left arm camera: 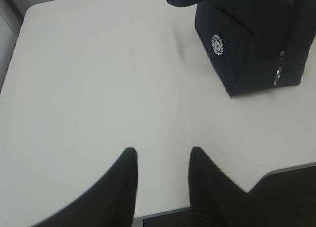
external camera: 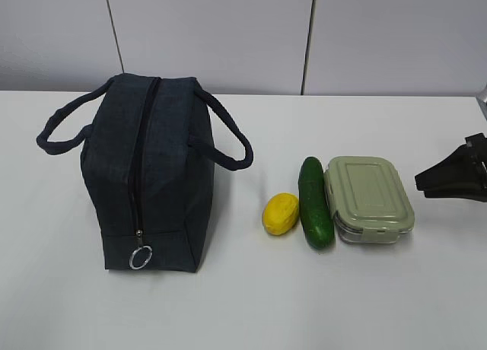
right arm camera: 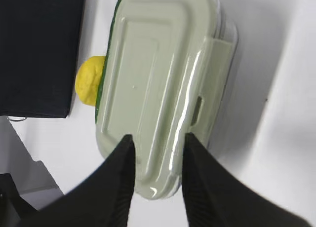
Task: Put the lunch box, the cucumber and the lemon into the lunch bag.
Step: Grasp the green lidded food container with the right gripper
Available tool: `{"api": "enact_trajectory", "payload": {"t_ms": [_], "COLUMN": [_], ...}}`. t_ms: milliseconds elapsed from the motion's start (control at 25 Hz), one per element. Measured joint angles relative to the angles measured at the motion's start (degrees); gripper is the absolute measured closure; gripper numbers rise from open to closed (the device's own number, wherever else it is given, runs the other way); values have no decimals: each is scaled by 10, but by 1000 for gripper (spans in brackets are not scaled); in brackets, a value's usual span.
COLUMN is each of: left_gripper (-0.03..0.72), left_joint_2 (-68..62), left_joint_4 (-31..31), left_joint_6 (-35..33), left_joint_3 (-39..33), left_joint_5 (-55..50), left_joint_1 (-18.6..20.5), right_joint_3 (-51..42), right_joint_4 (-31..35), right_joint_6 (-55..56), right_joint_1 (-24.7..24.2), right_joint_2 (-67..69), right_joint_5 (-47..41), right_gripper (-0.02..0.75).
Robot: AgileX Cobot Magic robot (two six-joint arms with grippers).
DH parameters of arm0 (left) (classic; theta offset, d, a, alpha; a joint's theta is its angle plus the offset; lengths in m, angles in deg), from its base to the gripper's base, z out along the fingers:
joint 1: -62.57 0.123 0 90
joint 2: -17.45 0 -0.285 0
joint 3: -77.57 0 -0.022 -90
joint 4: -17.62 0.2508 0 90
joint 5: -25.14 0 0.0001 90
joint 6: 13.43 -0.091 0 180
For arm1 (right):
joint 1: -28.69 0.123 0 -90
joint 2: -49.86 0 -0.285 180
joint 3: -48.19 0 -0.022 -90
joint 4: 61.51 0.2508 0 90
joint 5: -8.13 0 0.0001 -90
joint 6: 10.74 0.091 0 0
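White table (external camera: 251,304), pale wall behind. The lunch bag (external camera: 148,175) stands zipped at left; lemon (external camera: 280,214), cucumber (external camera: 315,203) and lunch box (external camera: 369,199) line up side by side to its right. Left gripper (left arm camera: 160,155) hangs part-open over bare tabletop, holding nothing; right gripper (right arm camera: 155,140) sits part-open just right of the lunch box, gripping nothing
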Motion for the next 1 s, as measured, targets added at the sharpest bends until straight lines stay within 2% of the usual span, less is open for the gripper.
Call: {"api": "enact_trajectory", "payload": {"t_ms": [120, 320, 440, 640, 1000], "left_gripper": [452, 452, 452, 452, 452], "left_joint_2": [0, 0, 0, 0, 0], "left_joint_4": [0, 0, 0, 0, 0], "left_joint_6": [0, 0, 0, 0, 0], "left_joint_3": [0, 0, 0, 0, 0], "left_joint_5": [0, 0, 0, 0, 0], "left_joint_1": [0, 0, 0, 0, 0], "right_joint_3": [10, 12, 13, 14, 25], "right_joint_4": [9, 32, 45, 52, 50], "right_joint_6": [-22, -54, -56, -57, -40], "right_joint_1": [0, 0, 0, 3, 4], "right_joint_2": [20, 34, 44, 56, 60], "right_joint_5": [0, 0, 0, 0, 1], "right_gripper": [463, 269, 200, 148, 140]}}
